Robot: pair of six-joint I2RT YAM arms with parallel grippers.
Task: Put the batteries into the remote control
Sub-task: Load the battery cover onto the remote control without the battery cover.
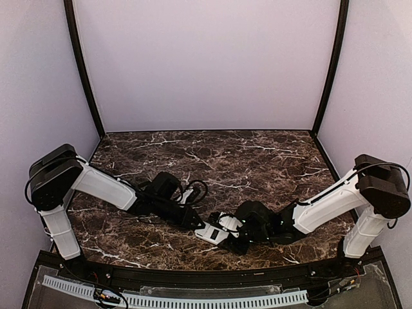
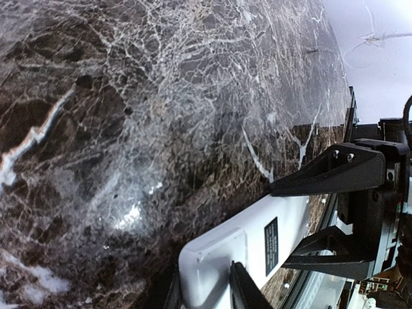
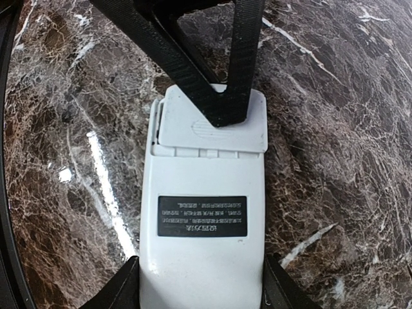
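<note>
Smooth white rectangular remote control (image 3: 205,175) above glossy veined marble table (image 3: 335,96)

The top external view looks down from high behind the arm bases and takes in the whole marble table (image 1: 257,161) from afar. The left wrist view skims low and tilted across the table. The right wrist view looks straight down at close range, and all three views share the remote control (image 3: 203,270), lying label side up.
</note>
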